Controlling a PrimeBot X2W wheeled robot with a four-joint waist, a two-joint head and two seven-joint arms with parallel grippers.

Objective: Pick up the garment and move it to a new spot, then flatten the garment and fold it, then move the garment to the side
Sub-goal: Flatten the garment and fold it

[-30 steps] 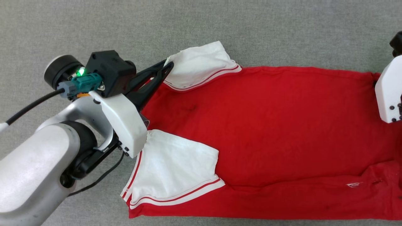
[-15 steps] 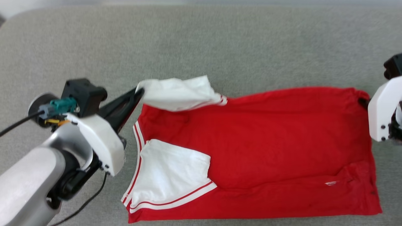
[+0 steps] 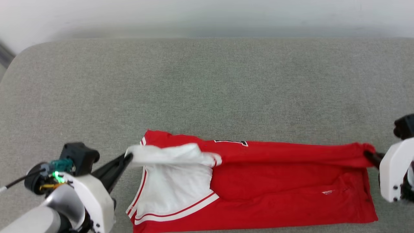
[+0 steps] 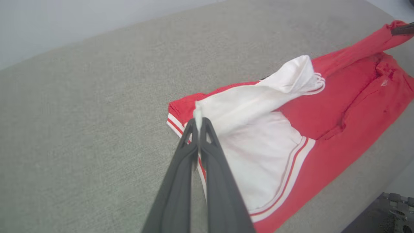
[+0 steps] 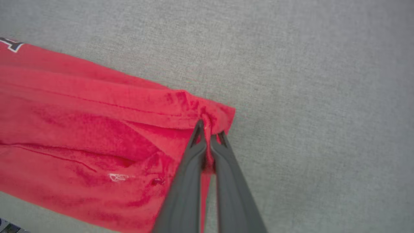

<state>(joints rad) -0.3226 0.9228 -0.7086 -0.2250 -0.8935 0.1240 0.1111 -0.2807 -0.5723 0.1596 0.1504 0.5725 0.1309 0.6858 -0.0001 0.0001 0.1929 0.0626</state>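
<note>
**Red T-shirt stretched between two clamped claws**

A red, short-sleeved, thin-fabric T-shirt [image 3: 275, 194] is seen lying lengthwise across the near part of a grey woven-fabric surface [image 3: 207, 90], its collar end toward the robot's left and its hem toward the right. Behind the surface a pale wall [image 3: 194, 16] is visible.

The left claw [image 3: 129, 157] is closed on the tip of the far white sleeve [image 3: 168, 153] – in the left wrist view the two dark fingers [image 4: 181, 168] are pressed together with a sliver of white cloth pinched between them at the tip of the left claw [image 4: 198, 121]. That sleeve is held above the rest of the cloth and hangs partly over the near white sleeve [image 3: 178, 184], which lies flat and is edged with red-and-white striped trim.

The right claw [image 3: 368, 154] is clamped on the far hem corner of the red body. In the right wrist view, bunched red fabric [image 5: 81, 129] is gripped between the tips of the right claw [image 5: 208, 127].

Between the two grips the far edge is drawn into a long raised ridge – beyond it a strip of black-and-white print [image 3: 231, 142] shows. A small white mark [image 3: 327, 192] is seen on the red body near the hem.
</note>
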